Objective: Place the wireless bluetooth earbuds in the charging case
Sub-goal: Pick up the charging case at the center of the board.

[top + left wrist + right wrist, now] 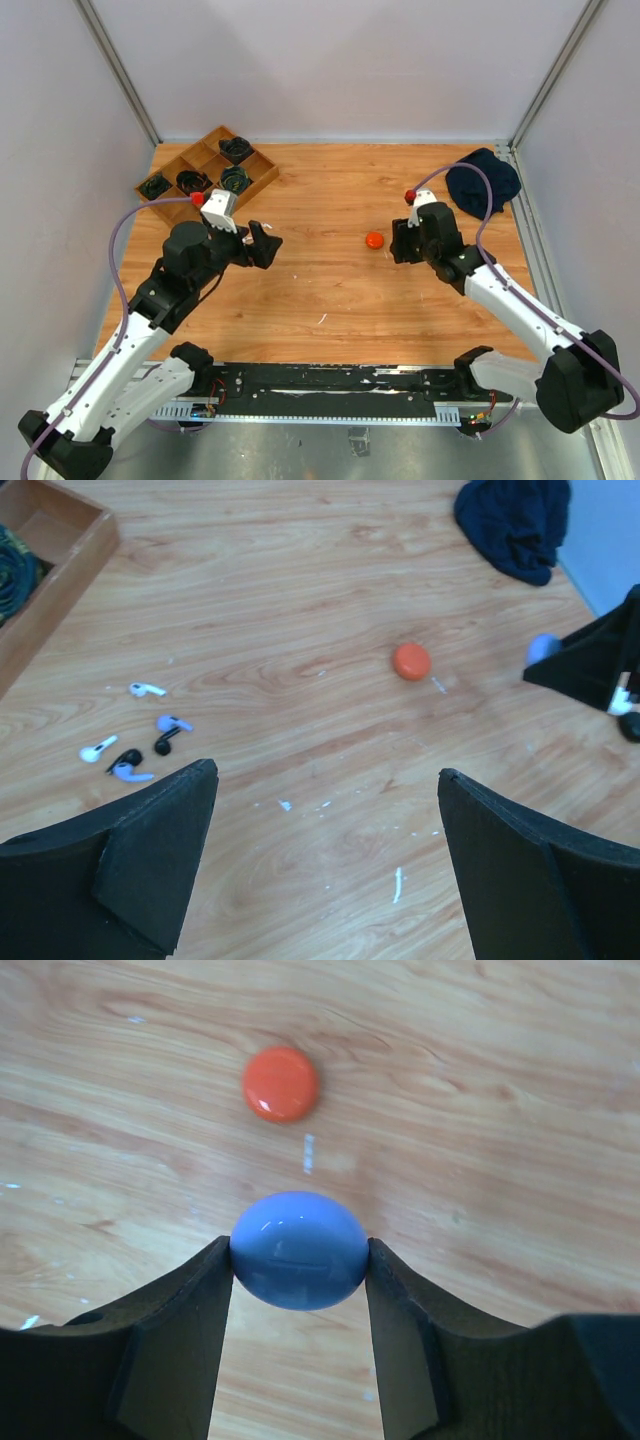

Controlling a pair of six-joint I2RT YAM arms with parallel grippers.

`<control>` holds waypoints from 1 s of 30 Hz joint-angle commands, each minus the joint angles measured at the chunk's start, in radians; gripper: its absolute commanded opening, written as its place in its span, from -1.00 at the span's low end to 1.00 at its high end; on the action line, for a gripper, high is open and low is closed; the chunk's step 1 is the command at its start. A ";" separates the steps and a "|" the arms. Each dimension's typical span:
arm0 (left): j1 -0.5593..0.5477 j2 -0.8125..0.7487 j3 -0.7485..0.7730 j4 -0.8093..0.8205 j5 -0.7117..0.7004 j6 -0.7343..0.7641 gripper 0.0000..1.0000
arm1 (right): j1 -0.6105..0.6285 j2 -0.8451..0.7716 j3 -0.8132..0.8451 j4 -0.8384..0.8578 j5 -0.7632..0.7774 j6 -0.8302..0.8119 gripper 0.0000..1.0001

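A round blue charging case (298,1250) is pinched on both sides by my right gripper (298,1247), which is shut on it well above the wood; the same case shows as a blue spot (543,647) at the right of the left wrist view. An orange round case (374,240) (281,1083) lies just ahead of it. Several wireless bluetooth earbuds lie loose in the left wrist view: two white ones (147,689), two lavender ones (172,723) and two black ones (125,759). My left gripper (325,770) (265,243) hangs wide open over bare table to their right, holding nothing.
A wooden compartment tray (268,172) (70,565) with coiled black cables stands at the back left. A dark blue cloth (484,180) (515,525) is bunched at the back right. Grey walls enclose the table on three sides.
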 commanded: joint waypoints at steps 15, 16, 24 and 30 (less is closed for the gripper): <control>0.006 0.179 -0.057 0.342 0.315 -0.220 0.88 | 0.312 -0.111 -0.173 0.592 -0.027 -0.186 -0.11; 0.003 0.193 -0.062 0.364 0.323 -0.231 0.88 | 0.324 -0.111 -0.180 0.613 -0.036 -0.199 -0.11; -0.102 0.314 -0.045 0.483 0.298 -0.257 0.82 | 0.409 -0.091 -0.235 0.778 -0.070 -0.279 -0.12; -0.144 0.382 -0.014 0.496 0.297 -0.253 0.63 | 0.455 -0.071 -0.245 0.834 -0.084 -0.315 -0.12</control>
